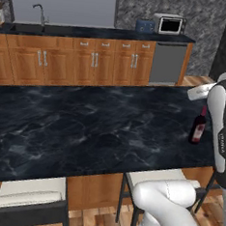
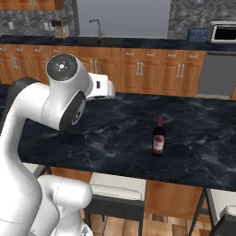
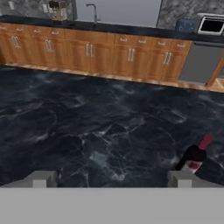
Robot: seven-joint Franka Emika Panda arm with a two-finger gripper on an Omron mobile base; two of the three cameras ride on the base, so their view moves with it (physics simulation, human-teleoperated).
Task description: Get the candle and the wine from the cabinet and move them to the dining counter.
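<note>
My fingers (image 3: 109, 178) are spread wide with nothing between them, hovering just above the black marbled dining counter (image 3: 87, 131). Close by, off to one side of them, the wine (image 3: 194, 157) stands upright on that surface, apart from my grip. I judge it is not yet picked up, which is why I hold nothing. Beyond the slab's far edge run the low wooden base cabinets (image 3: 96, 54), then the narrower worktop with the sink faucet (image 3: 93, 12) and toaster (image 3: 186, 25).
</note>
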